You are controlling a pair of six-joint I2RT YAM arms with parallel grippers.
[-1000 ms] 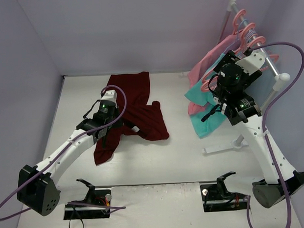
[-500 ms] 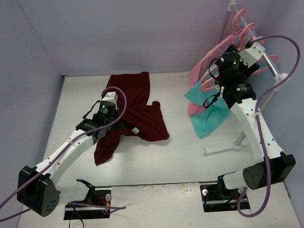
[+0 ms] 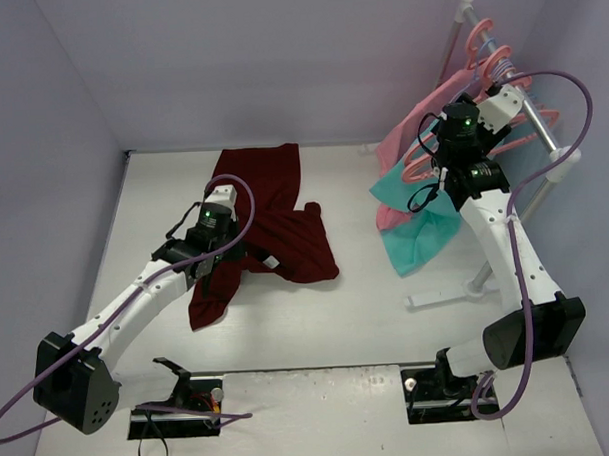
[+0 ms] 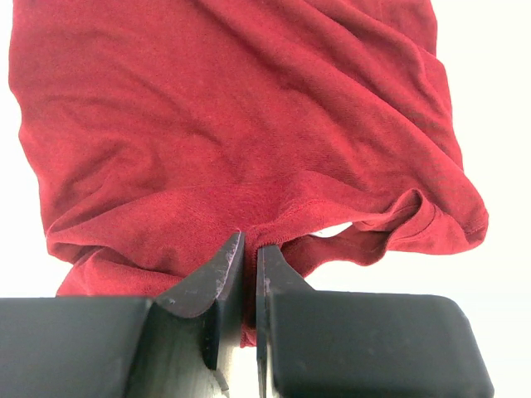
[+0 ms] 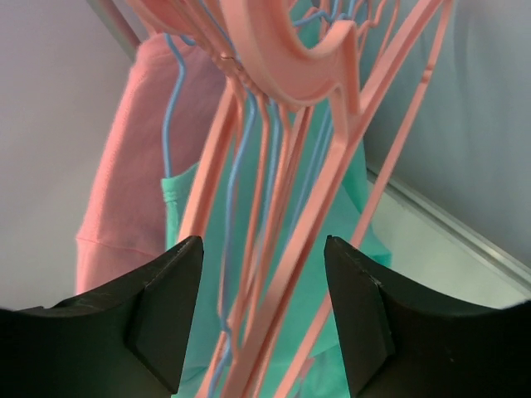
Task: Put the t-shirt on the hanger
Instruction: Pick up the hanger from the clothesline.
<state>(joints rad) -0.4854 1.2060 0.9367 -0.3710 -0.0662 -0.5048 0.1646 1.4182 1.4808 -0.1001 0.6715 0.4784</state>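
Observation:
The maroon t-shirt lies crumpled on the table left of centre, and it fills the left wrist view. My left gripper is shut on a fold of its near edge. My right gripper is up at the clothes rack and stands open. Its jaws straddle the struts of several salmon-pink hangers without visibly touching them. A thick pink hook curves just above the jaws.
The rack's rail runs along the right wall, with its foot on the table. A teal garment and a pink garment hang behind the hangers. Thin blue wire hangers are mixed in.
My right arm has moved lower at the rack, and its jaws have narrowed around the hanger struts. The left arm and the t-shirt have not moved.

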